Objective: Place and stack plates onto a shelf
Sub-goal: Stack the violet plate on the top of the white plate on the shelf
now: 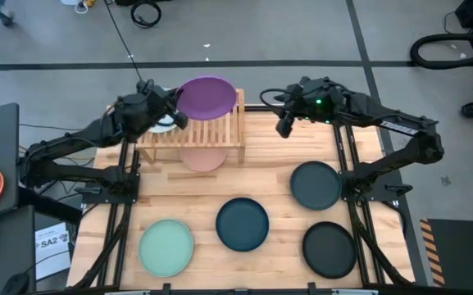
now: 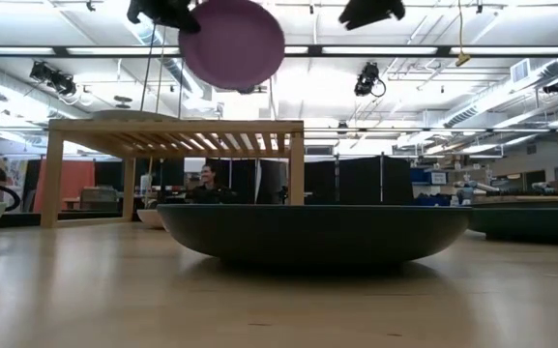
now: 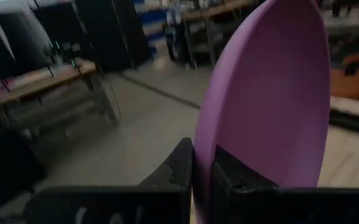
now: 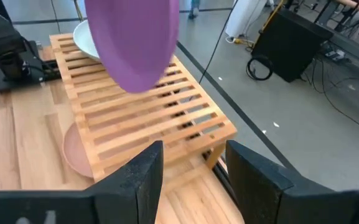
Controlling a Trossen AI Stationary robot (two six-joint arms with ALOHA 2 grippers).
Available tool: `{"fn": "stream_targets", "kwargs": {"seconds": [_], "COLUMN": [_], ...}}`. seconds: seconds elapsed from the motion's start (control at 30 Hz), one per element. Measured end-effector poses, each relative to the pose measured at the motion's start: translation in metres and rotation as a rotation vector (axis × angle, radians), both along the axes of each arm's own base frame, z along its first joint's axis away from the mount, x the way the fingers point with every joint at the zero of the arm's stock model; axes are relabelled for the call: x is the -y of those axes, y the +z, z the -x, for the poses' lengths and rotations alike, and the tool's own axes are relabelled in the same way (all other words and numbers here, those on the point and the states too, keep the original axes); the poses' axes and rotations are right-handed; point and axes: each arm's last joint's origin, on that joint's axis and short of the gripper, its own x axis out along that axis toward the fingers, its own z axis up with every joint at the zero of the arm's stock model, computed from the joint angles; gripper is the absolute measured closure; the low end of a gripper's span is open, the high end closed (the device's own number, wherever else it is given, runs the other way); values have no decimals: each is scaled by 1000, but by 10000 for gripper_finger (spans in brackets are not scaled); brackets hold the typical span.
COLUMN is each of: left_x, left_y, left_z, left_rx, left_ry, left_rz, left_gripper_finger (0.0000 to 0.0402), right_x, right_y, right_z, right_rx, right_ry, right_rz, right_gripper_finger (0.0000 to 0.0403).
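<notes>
left gripper (image 3: 201, 171) clamped on rim of purple plate (image 1: 206, 97), held tilted in the air above the shelf (image 1: 193, 131). right gripper (image 4: 191, 171) fingers apart, empty, just beside the shelf's right end. a pale plate (image 1: 164, 124) sits on the slats at left; pink plate (image 1: 202, 158) under the shelf. step in hand, as judged: placing. next: level the purple plate, lower onto slats, release.

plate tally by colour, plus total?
purple plate: 1, gripped at its rim by the left end effector, above the shelf
pale plate: 1, on the shelf
pink plate: 1, under the shelf
mint plate: 1
dark teal plate: 1
dark grey-teal plate: 1
black plate: 1
Total: 7 plates
</notes>
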Motion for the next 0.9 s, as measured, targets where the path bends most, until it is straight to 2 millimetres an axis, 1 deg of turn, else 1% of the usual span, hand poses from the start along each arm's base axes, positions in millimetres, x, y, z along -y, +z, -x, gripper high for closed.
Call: {"fn": "stream_targets", "kwargs": {"seconds": [0.1, 0.2, 0.33, 0.43, 0.53, 0.7, 0.8, 0.9], "left_x": [-5, -11, -18, -22, -28, -39, -49, -56], "left_y": [17, 33, 50, 58, 60, 53, 46, 44], "left_z": [13, 30, 52, 67, 79, 96, 102, 102], "left_rx": [-23, -66, -92, -99, -104, -132, -152, -129], "left_ry": [-4, -2, 20, 59, 90, 154, 165, 120], "left_rz": [65, 115, 167, 200, 237, 329, 398, 438], "left_gripper_finger": [377, 377, 377, 377, 377, 377, 377, 377], "right_x": [-3, -4, -5, -5, -3, -1, 0, 0], "right_y": [5, 8, 9, 5, 0, -7, -9, -9], "right_z": [12, 18, 19, 13, 6, -3, -5, -7], "right_rx": [6, 29, 40, 27, 5, -24, -34, -34], "right_ry": [-6, -17, -2, 24, 32, 31, 31, 32], "right_rz": [-10, -26, -39, -56, -65, -72, -74, -73], "right_gripper_finger": [224, 224, 224, 225, 224, 225, 224, 224]}}
